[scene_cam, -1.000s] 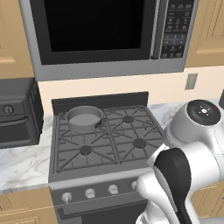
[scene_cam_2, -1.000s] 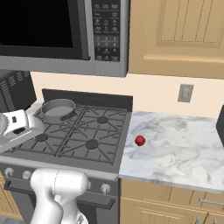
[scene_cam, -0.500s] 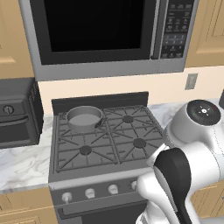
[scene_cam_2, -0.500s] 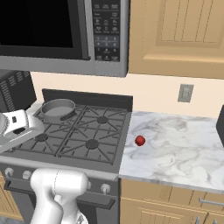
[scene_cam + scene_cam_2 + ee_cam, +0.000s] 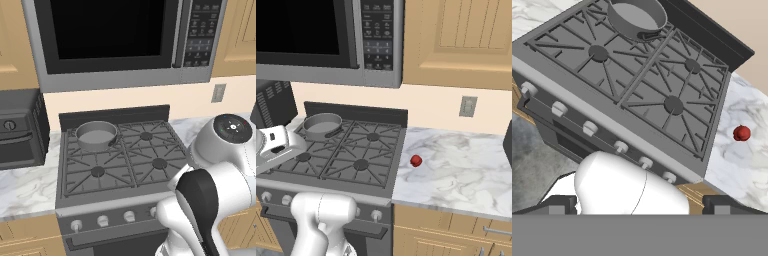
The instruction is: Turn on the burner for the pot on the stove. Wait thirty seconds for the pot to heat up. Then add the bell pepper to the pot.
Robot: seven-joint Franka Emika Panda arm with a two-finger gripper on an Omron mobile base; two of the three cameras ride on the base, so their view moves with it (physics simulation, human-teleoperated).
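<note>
Matt grey metal pot (image 5: 96,135), dark matt stove (image 5: 120,197) with black grates, glossy veined marble table (image 5: 456,172), wood cabinets (image 5: 458,42).

**Item count, stove area**

One stove (image 5: 115,170) with four round burners under black grates. Front knobs (image 5: 589,128): six counted in the hand view; the base views show only some of them. One pot (image 5: 95,135), sitting on the rear left burner. One bell pepper (image 5: 416,160), red, on the marble counter (image 5: 466,170). One microwave (image 5: 120,40) overhead. One toaster oven (image 5: 20,130). One wall outlet (image 5: 468,106).
</note>
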